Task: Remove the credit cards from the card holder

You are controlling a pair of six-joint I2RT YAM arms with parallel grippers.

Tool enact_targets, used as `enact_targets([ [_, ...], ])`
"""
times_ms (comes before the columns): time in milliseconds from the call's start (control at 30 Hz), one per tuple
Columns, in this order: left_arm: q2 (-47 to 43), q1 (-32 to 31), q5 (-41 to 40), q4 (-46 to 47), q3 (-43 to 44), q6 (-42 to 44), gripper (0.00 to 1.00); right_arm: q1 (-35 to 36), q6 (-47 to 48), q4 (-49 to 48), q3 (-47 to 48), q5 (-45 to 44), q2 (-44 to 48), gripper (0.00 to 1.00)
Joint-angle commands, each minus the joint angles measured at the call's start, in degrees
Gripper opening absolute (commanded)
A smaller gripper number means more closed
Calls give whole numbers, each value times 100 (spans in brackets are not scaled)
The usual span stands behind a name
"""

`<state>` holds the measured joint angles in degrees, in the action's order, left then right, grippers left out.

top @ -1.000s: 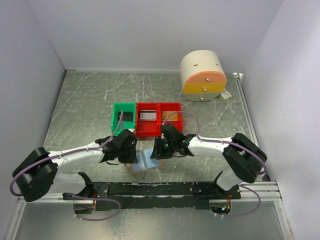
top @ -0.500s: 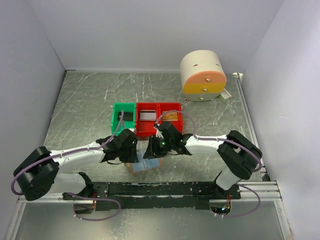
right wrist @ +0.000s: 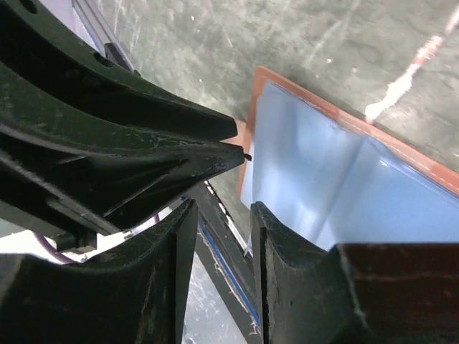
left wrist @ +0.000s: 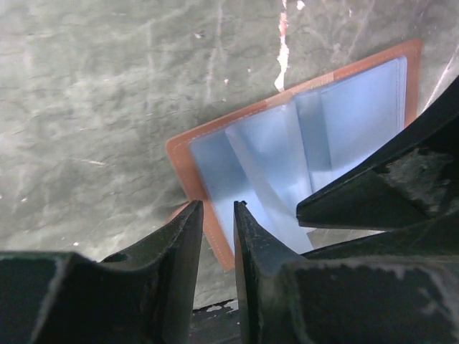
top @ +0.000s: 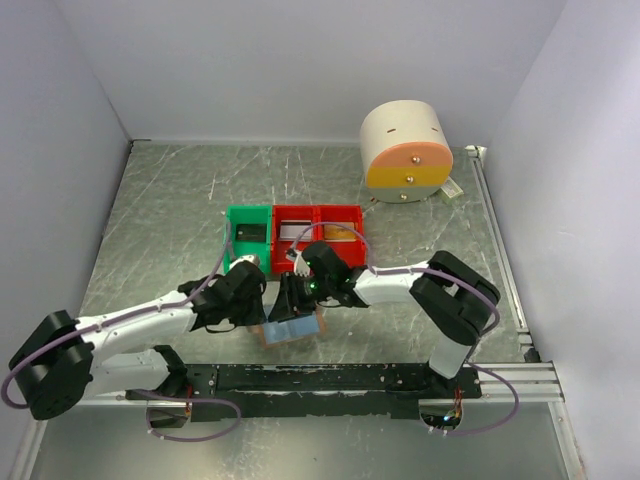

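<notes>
The marbled grey table point(top: 170, 220) fills the view from above, its near edge hidden under the rail that carries the arms. The left arm point(top: 140, 322) and the right arm point(top: 400, 285) reach in from either side and meet near the middle of the near edge. A cream cylinder point(top: 400, 135) with an orange band stands at the far right. In mid-table sit a green bin point(top: 229, 240) and two red bins point(top: 320, 212) in a row, their near walls partly covered by the wrists. The card holder point(left wrist: 344, 115) lies open just near of the bins, its blue-grey lining up and tan rim showing, largely hidden from above by both wrists. The left gripper point(left wrist: 219, 208) has its jaws a narrow gap apart over the holder's left edge, and the right gripper point(right wrist: 224, 206) is likewise narrowly parted at the same end. Whether either one pinches the leather cannot be told. The credit cards are small and hard to make out: a dark card point(top: 250, 232) in the green bin, a silver-grey card point(top: 293, 231) in the middle bin, a gold-brown card point(top: 342, 233) in the right one.
</notes>
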<state>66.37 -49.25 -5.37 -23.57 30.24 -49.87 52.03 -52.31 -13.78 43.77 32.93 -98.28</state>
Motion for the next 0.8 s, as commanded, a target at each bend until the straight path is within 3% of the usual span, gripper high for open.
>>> enact_targets([
  [0, -475, -27, -740, -688, -26, -502, 36, 74, 1, -19, 253, 79, -238, 37],
  [300, -1428, -27, -1025, -1064, -5, -857, 46, 190, -151, -967, 161, 1053, -173, 41],
  [500, -1442, -27, -897, -927, 76, -874, 54, 368, -120, -964, 171, 1043, -252, 40],
  [600, -1320, -27, -843, -941, 125, -884, 54, 348, 17, -639, 72, 580, 96, 39],
  [767, -1223, -28, -409, -510, 73, -643, 54, 181, 373, 1275, -2, -1891, 1259, 39],
])
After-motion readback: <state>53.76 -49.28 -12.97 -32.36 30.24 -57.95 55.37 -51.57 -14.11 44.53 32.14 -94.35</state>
